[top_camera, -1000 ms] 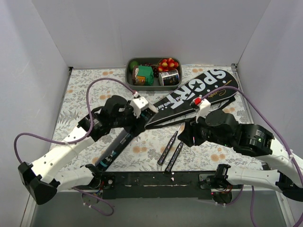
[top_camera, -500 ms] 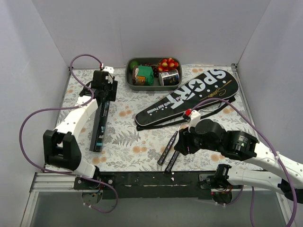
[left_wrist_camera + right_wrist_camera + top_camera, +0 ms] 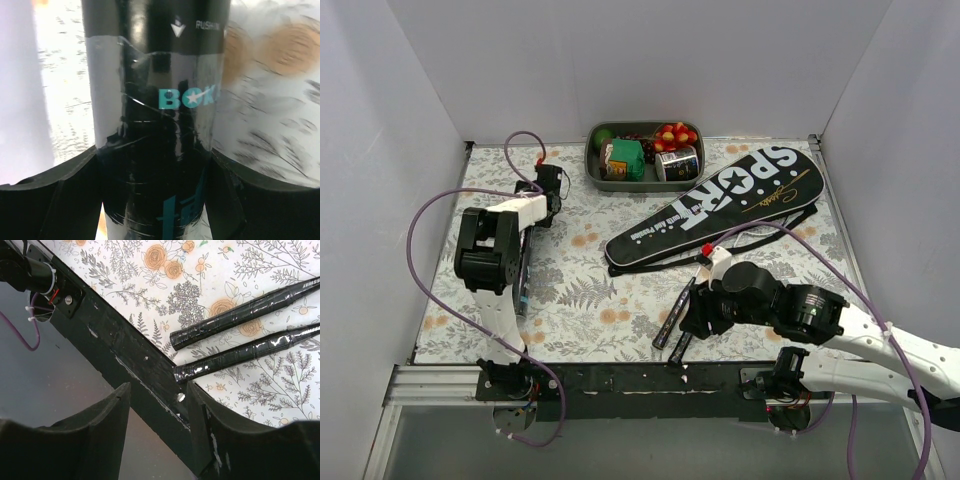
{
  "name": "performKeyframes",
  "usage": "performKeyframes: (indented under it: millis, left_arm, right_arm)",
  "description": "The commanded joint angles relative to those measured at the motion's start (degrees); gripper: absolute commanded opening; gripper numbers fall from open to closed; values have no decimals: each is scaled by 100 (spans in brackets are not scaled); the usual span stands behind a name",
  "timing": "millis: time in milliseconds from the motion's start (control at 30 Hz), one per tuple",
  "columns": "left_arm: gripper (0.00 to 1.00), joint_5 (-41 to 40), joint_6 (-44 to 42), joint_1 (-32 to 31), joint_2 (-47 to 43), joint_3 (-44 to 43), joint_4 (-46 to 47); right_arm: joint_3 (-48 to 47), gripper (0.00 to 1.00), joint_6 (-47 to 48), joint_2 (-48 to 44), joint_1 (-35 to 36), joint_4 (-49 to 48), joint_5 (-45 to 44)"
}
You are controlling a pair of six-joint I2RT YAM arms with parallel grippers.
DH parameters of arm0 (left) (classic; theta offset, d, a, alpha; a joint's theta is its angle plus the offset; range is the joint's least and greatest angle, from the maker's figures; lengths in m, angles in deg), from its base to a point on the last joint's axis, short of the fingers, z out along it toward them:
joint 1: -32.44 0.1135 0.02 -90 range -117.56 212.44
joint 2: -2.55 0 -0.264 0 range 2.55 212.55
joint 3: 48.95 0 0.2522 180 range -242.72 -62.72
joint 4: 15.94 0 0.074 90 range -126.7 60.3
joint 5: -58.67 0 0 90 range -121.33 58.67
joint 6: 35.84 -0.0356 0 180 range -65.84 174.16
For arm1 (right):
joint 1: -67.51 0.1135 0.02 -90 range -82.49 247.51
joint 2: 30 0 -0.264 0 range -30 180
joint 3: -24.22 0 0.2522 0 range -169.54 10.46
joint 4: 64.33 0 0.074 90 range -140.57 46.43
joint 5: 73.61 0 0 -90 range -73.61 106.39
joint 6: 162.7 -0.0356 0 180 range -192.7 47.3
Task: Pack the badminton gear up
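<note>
Nearest the camera in the right wrist view, the right gripper [image 3: 159, 390] hangs over the black mounting rail [image 3: 125, 365] at the table's near edge. Its fingers are spread apart with nothing between them. Just past it, toward the upper right of that frame, the black wrapped handles of the two rackets [image 3: 235, 315] lie side by side on the flowered tablecloth [image 3: 600, 300], close together but not touching. In the overhead view their thin shafts run up toward the long edge of the cover. The strung heads are not visible, so it cannot be told whether they are inside the cover or only beneath it. At the left of the overhead frame the left arm is folded over a black tube [image 3: 523, 285] with teal lettering, probably a shuttlecock tube. In the left wrist view the left gripper [image 3: 154, 160] appears clamped on this tube, one finger against each side. Farther back, right of centre, the black "SPORT" cover [image 3: 720, 205] lies flat and slanted. Behind it, against the back wall, sits the grey tray [image 3: 590, 160] of toy food. The packing looks unfinished. Both handles are exposed and neither racket is gripped, so they have yet to be fully seated in the cover and the cover closed.
</note>
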Motion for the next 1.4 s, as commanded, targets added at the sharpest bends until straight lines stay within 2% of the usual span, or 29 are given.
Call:
performKeyframes:
  millis: [0, 67, 100, 133, 367, 533, 633, 667, 733, 767, 800, 867, 1000, 1100, 1367]
  left_arm:
    - [41, -666, -304, 98, 131, -311, 553]
    - [47, -727, -375, 159, 202, -355, 641]
    - [60, -736, -375, 185, 176, -355, 676]
    - [98, -736, -349, 203, 149, -355, 763]
    - [98, -307, -173, 221, -650, -768, 782]
    - [98, 623, -111, -173, -1581, -716, 432]
    - [98, 1231, -260, -858, -1995, -619, -112]
    - [98, 1276, -383, -1374, -2091, -505, -149]
    - [98, 1451, -550, -1895, -2364, -320, -307]
    - [98, 1765, -551, -2358, -2417, -198, -369]
    - [98, 1977, -507, -2554, -2487, -171, -422]
    - [98, 2757, -305, -2967, -2488, -196, -598]
    - [98, 3909, -243, -3277, -2312, -127, -589]
    - [98, 4421, -296, -3400, -2031, -126, -563]
    - [98, 4756, -603, -3970, -1311, -65, -414]
  right_arm:
    - [181, 58, -147, -229, 15, -288, 65]
    - [278, 59, -165, -273, 15, -279, 47]
    - [296, 60, -165, -274, 15, -288, 56]
    - [322, 60, -182, -265, 15, -288, 65]
    - [243, 61, -112, -28, 15, -410, 126]
    - [77, 61, -15, 192, 23, -428, 161]
    - [-11, 61, 2, 175, 15, -332, 91]
    - [-20, 61, -24, 149, 15, -245, 4]
    - [-47, 61, -155, -9, 15, -104, -163]
    - [-73, 61, -217, -88, 15, 71, -381]
    - [-73, 61, -348, -167, 15, 168, -505]
    - [-152, 61, -498, -405, 15, 588, -856]
    - [-275, 61, -779, -835, 15, 1232, -1139]
    - [-328, 61, -1034, -1231, 15, 1627, -1253]
    - [-205, 59, -1579, -1891, 15, 2138, -1289]
